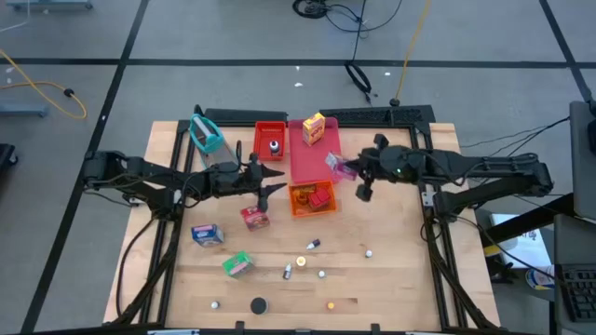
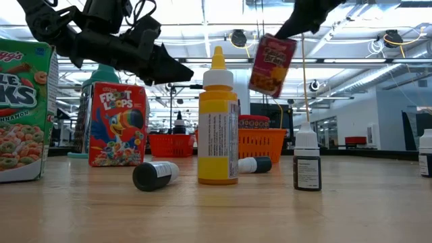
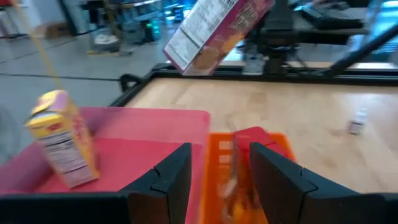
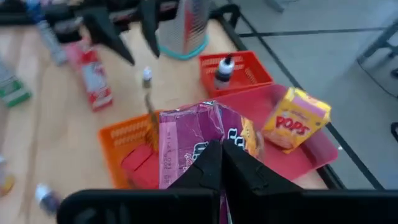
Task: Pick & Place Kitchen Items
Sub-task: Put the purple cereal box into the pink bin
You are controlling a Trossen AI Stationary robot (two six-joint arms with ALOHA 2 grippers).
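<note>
Above pink tray (image 1: 307, 163): crumpled purple-pink box (image 4: 199, 146), right claw (image 4: 219, 163) clamped.

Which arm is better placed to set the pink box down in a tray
The right. Its gripper already holds the pink box, jaws shut on it, above the pink tray. The left gripper hangs open and empty beside the orange tray.

A purple packet (image 4: 193, 146) is gripped by the right pincer (image 4: 219, 163) above a pink tray; a yellow Pops box (image 4: 295, 119) stands in the pink tray (image 4: 311, 152).
</note>
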